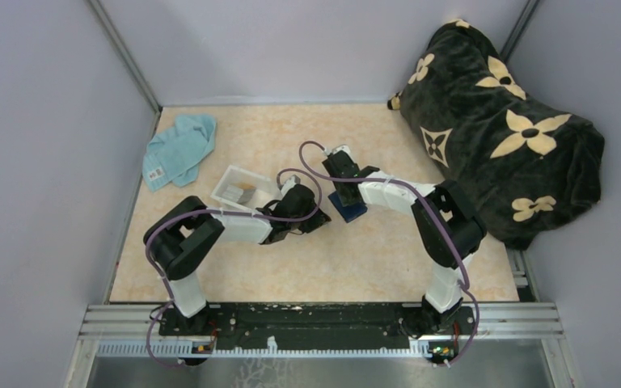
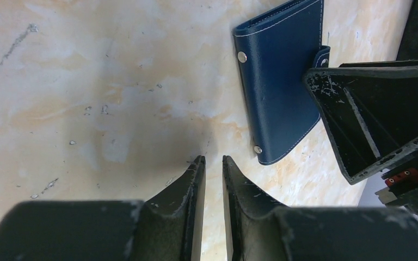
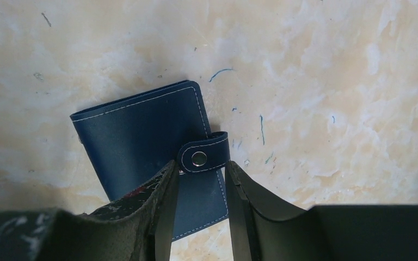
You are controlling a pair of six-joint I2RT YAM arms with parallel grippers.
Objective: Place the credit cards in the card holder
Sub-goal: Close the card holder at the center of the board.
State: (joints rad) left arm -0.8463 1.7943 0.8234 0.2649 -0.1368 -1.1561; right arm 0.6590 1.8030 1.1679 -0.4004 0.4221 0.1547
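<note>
The dark blue card holder (image 1: 348,207) lies flat and closed mid-table, its snap strap (image 3: 203,156) unfastened. It also shows in the left wrist view (image 2: 280,81) and in the right wrist view (image 3: 136,130). My right gripper (image 3: 201,163) is low over it and open, with one finger on each side of the strap; in the top view (image 1: 344,179) it is at the holder's far end. My left gripper (image 2: 213,159) is empty over bare table just left of the holder, its jaws almost together. The credit cards (image 1: 242,192) lie in the clear tray (image 1: 228,179).
A teal cloth (image 1: 179,148) lies at the back left. A big dark blanket with cream flowers (image 1: 501,129) fills the back right corner. The right gripper's black body (image 2: 370,119) is close beside my left gripper. Grey walls enclose the table.
</note>
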